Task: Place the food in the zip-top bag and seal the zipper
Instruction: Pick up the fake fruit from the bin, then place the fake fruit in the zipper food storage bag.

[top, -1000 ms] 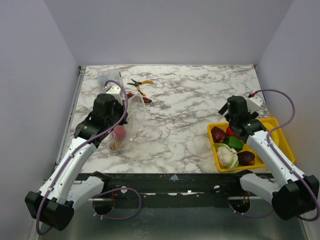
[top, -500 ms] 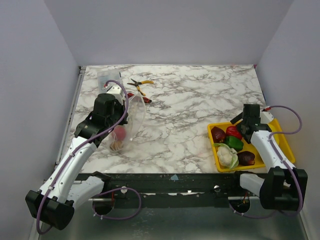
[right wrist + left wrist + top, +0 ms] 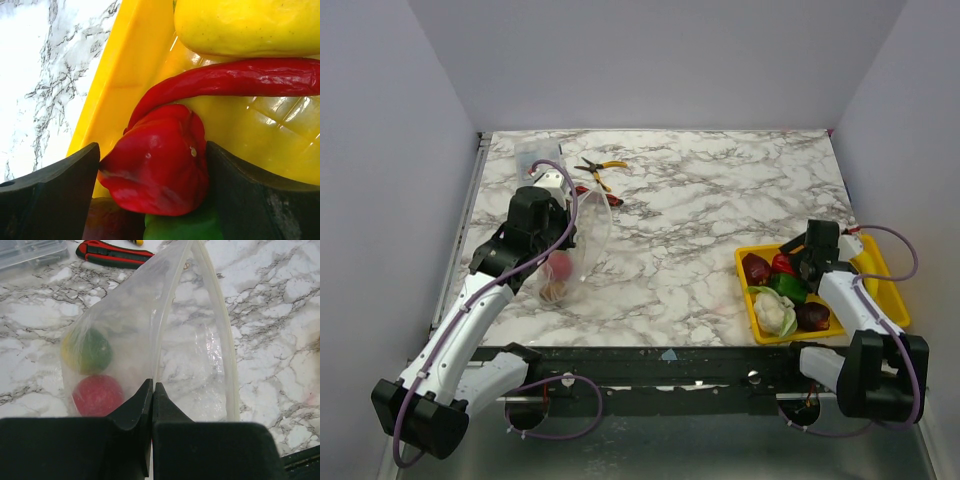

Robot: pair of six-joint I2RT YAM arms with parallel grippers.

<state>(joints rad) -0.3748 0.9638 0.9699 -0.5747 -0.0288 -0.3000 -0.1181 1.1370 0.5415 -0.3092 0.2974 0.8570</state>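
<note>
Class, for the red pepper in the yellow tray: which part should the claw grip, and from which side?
Grip the red pepper across its bulging body, coming down from above, one finger each side as the right claw stands. The chili lies against its far end, so its flanks look free.

zip-top bag (image 3: 588,236) left on table (image 3: 700,200), food (image 3: 775,311) in tray (image 3: 883,283) right, pliers (image 3: 599,171) behind bag
</note>
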